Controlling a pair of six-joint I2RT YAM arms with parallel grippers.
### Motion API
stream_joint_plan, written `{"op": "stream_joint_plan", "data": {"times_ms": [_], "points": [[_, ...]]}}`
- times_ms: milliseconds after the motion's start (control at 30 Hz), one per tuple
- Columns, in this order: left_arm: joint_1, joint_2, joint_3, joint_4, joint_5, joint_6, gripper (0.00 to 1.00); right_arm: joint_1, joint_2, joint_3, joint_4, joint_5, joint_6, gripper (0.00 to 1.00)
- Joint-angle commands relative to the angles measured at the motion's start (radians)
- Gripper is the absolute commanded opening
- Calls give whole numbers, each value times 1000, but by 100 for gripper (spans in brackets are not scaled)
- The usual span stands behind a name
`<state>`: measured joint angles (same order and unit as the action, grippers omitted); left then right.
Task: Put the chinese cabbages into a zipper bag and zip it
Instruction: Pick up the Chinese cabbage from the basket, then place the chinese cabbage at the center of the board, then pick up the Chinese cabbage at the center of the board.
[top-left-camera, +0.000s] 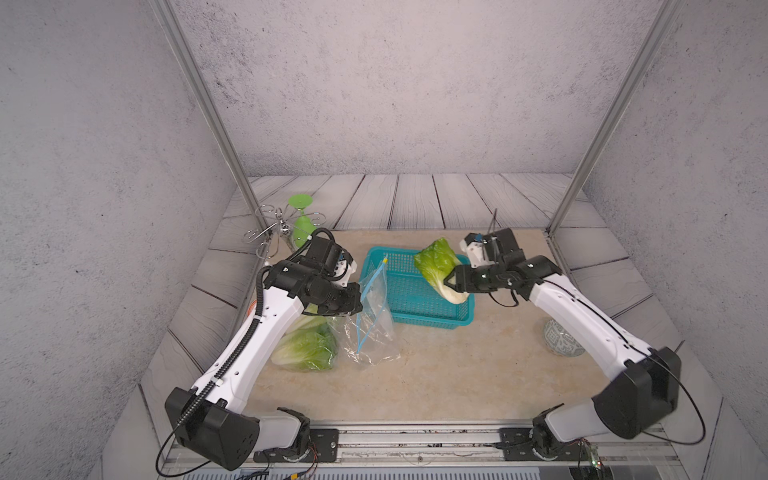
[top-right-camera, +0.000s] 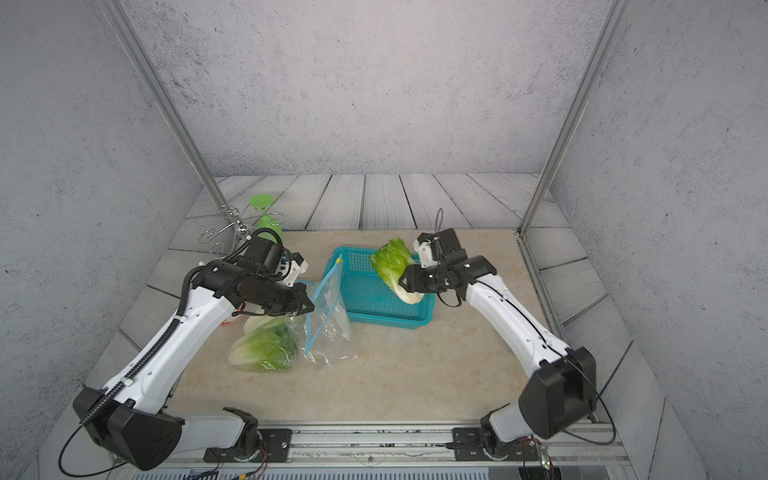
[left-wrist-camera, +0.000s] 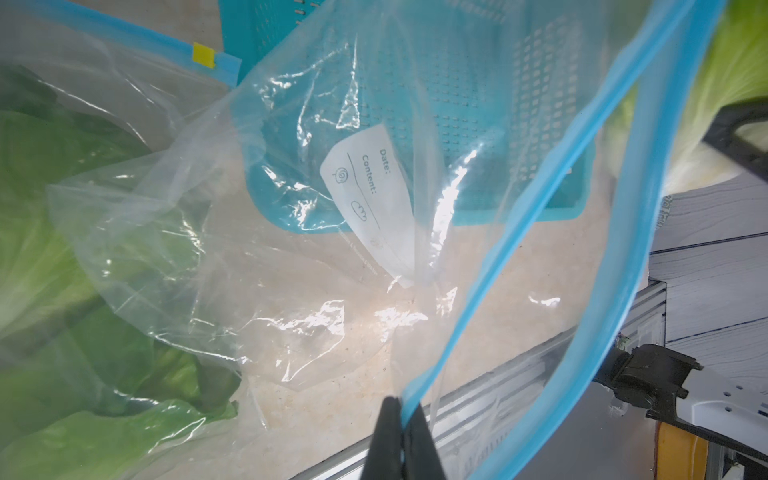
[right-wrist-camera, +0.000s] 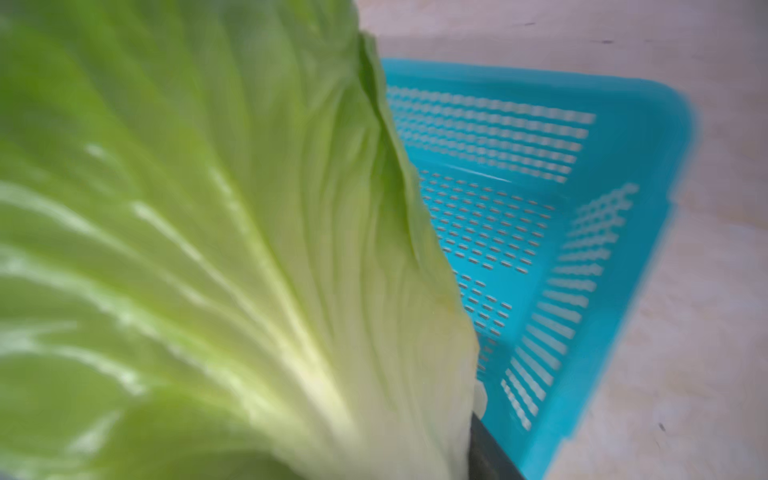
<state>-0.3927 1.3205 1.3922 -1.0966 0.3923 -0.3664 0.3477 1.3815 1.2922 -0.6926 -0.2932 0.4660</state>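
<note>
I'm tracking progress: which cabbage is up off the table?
The cabbage over the teal basket, held at its white base by the right gripper. The other two cabbages lie on the table by the clear bag.

both top views look down from high over the whole table (top-left-camera: 457, 374), nearly alike; left wrist view faces the zipper bag (left-wrist-camera: 270, 291) closely, right wrist view a chinese cabbage (right-wrist-camera: 208, 249).
</note>
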Motion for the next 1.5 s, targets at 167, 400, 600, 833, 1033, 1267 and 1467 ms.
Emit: {"op": "stream_joint_plan", "data": {"times_ms": [167, 400, 600, 833, 1033, 1267, 1467], "points": [[3, -22, -36, 47, 36, -11, 0, -246, -186, -312, -23, 126, 251, 55], [2, -34, -60, 53, 39, -8, 0, -246, -89, -494, 118, 133, 308, 57], [0, -35, -77, 66, 48, -9, 0, -246, -30, -498, 103, 120, 269, 74], [0, -29, -80, 76, 60, -8, 0, -252, -1, -350, -65, 211, 117, 100], [-1, -30, -80, 79, 62, -9, 0, -254, 153, -222, -92, 213, 8, 99], [-6, -30, -82, 82, 65, -12, 0, -254, 369, -79, -96, 205, -82, 100], [-27, -11, -79, 96, 70, -17, 0, -256, 330, -125, -13, 149, -40, 72]]}}
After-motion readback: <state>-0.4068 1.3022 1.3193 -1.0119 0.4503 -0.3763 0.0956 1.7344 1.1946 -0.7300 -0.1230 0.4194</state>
